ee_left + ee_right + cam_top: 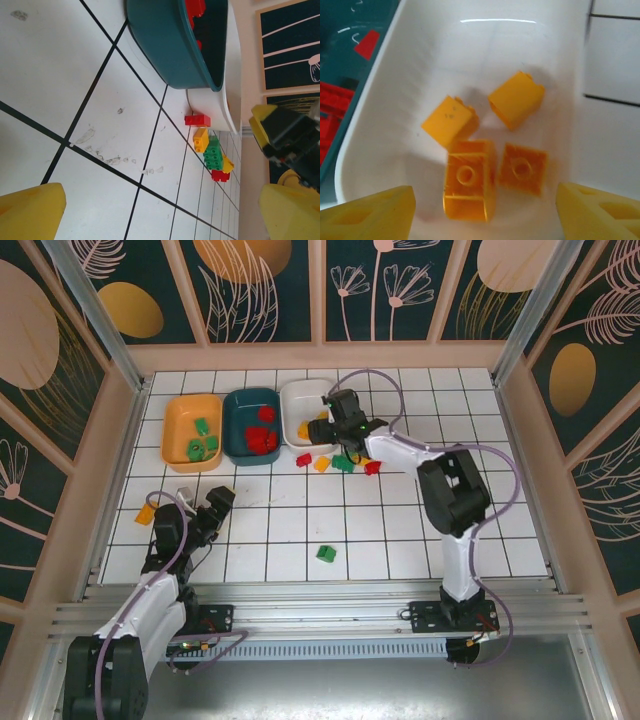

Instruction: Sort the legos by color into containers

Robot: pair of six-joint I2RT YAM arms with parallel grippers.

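Beneath right gripper [485, 215], four orange legos [469, 182]

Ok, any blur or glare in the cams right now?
Right wrist: soft throughout, the yellow-orange plastic bricks fuzzy-edged, a glare streak on the white plastic tray. Left wrist: white tiled floor crisp, near yellow fingertips blurred. Top external: even light, sharp.

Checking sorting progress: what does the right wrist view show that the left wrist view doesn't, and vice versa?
Right wrist: four yellow-orange bricks lying inside the white tray. Left wrist: loose red, orange and green bricks on the tiles beside that tray. Both: the teal tray holding red bricks, next to the white tray.
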